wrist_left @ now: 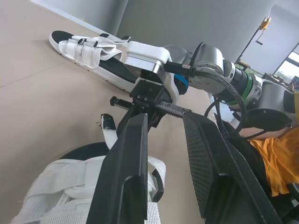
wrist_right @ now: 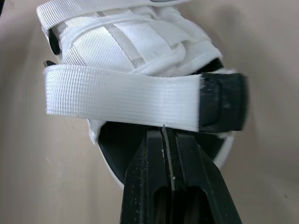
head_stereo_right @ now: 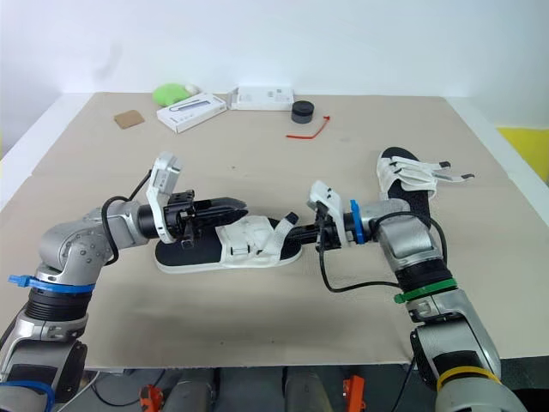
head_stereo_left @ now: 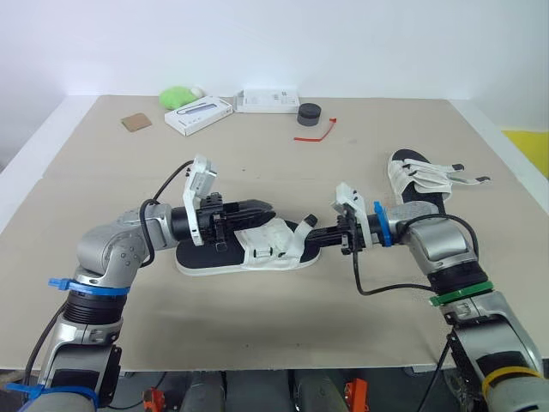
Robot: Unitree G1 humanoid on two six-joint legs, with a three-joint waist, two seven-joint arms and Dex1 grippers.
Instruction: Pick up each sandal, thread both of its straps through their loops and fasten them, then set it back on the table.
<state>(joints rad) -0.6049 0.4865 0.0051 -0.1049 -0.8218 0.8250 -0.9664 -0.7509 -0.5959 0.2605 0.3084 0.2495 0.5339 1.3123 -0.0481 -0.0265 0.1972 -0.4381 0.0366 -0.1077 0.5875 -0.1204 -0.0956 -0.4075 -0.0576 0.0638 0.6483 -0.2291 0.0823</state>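
Two sandals lie on the surface (head_stereo_left: 283,154): the middle sandal (head_stereo_left: 257,253) sits between the arms, and the far sandal (head_stereo_left: 420,180) is off to the right. The right gripper (head_stereo_left: 309,231) has its fingers pressed together on the edge of a loose white strap (wrist_right: 121,102) at the middle sandal's right end. The left gripper (head_stereo_left: 268,207) hovers over that sandal, fingers apart and empty. For a clean threading, the left should pin the sandal down while the right keeps the strap flat, untwisted, and feeds its dark tip in straight.
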